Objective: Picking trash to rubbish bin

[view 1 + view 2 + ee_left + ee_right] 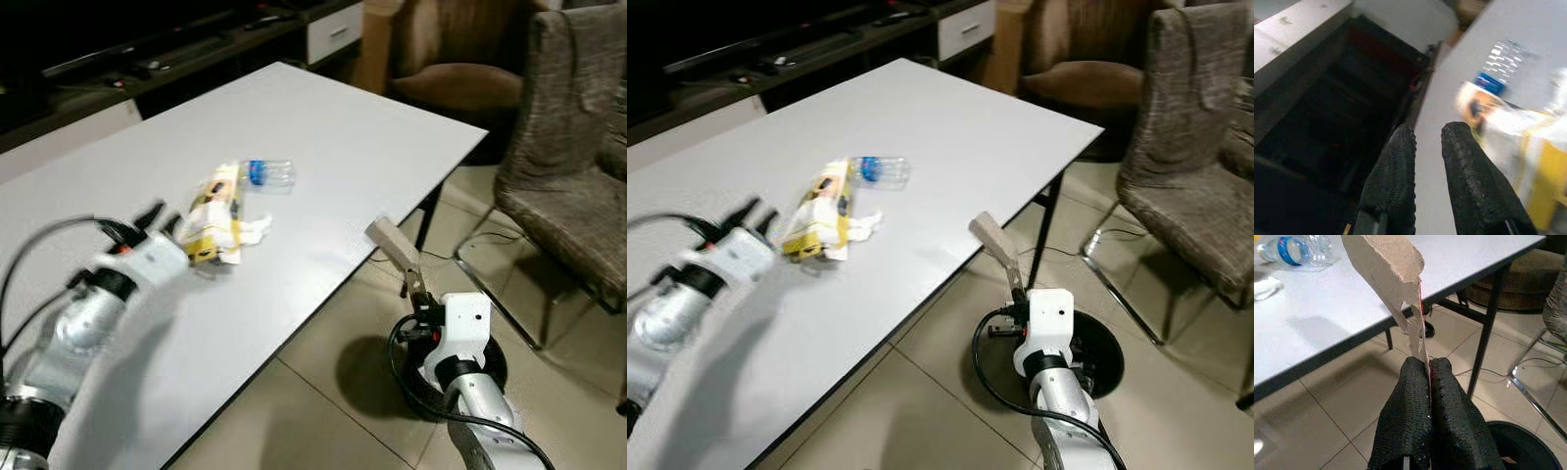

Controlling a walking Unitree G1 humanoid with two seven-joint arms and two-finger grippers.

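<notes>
A torn cardboard scrap point(1386, 269) is pinched in the right gripper point(1427, 369) above a black bin point(490, 367) on the tiled floor point(323, 411). A yellow wrapper point(214, 220) and plastic bottle point(269, 174) lie on the white table point(372, 147), beside the left gripper point(1425, 139), fingers slightly apart. Upholstered chairs point(568, 147) stand nearby.

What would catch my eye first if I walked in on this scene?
Probably the torn piece of cardboard pinched in the right gripper, held up beside the table's edge above a black bin on the tiled floor. Next, the little heap of trash on the white table: a yellow wrapper and a clear plastic bottle, with the left gripper reaching toward them.
</notes>
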